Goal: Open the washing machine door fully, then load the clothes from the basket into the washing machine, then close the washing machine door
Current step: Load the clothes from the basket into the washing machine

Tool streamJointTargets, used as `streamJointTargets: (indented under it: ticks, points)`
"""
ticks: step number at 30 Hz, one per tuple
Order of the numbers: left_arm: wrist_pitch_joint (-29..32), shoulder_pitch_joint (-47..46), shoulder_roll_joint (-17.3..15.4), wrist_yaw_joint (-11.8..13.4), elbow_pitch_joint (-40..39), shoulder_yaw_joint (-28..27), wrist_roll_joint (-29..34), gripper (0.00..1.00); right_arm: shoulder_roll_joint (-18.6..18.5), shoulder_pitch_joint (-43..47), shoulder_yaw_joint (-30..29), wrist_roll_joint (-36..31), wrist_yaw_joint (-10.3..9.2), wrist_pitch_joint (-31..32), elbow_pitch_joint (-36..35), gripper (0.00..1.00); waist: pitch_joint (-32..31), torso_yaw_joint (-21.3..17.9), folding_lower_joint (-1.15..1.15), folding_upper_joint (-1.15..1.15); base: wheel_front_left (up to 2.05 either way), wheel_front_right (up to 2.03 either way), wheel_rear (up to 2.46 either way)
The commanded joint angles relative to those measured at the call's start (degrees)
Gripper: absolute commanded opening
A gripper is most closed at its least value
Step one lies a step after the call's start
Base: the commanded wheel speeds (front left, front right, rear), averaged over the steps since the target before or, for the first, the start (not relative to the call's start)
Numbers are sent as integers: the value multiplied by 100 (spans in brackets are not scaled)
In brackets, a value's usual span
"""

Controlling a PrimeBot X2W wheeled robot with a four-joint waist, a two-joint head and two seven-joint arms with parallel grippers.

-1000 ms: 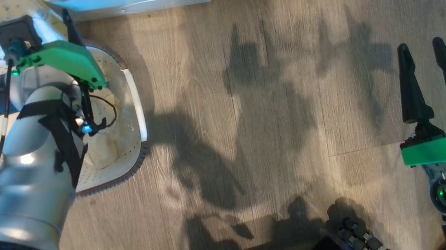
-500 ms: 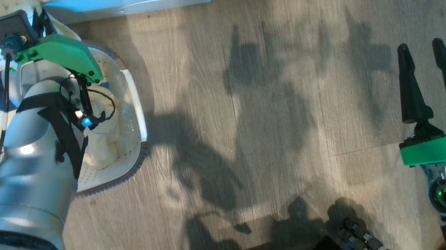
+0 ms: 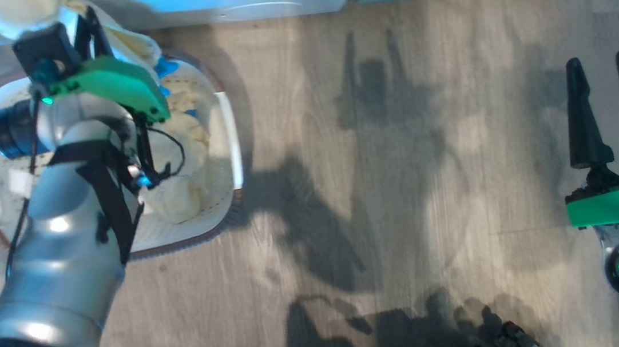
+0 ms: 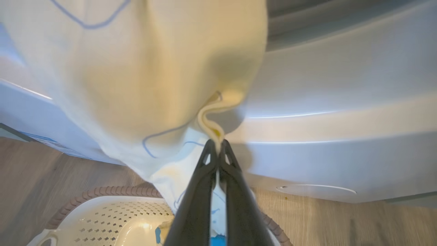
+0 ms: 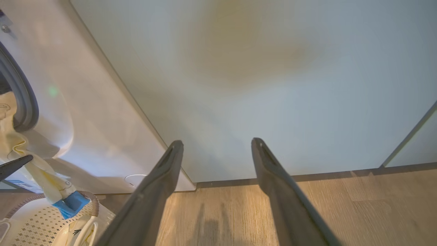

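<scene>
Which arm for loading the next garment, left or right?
Left. The left gripper is shut on a yellow garment held above the basket, beside the washing machine. The right gripper hangs open and empty over the floor.

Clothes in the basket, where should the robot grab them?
Probably pinch a raised fold on top of the yellow heap, coming straight down from above. The basket walls stand all around it, so the sides are blocked, and soft folds are easy to pinch.
</scene>
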State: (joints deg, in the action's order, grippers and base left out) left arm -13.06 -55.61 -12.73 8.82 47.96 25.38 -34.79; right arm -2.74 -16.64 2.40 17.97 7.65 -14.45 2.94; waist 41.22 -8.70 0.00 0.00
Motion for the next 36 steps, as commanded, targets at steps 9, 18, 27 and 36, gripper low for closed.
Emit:
streamJointTargets:
  ticks: [9, 18, 27, 36]
  points:
    - [696, 330, -824, 412, -1618, -42, 182, 0, -14, 244, 61, -103, -16, -54, -205, 100, -198, 284, 0, 0, 0, 0, 0]
    - [1984, 257, -1820, 854, -3506, -80, 428, 0, -14, 217, 132, 35, -16, -54, -181, 100, -212, 149, 0, 0, 0, 0, 0]
    - [2979, -296, -2289, 922, -4066, -188, 379, 0, -14, 104, 274, 239, -16, -55, -124, 100, -90, -157, 0, 0, 0, 0, 0]
    - [3491, -1288, -2625, 733, -3529, -154, 579, 0, -14, 7, 403, 436, -16, -55, -67, 100, 127, -485, 0, 0, 0, 0, 0]
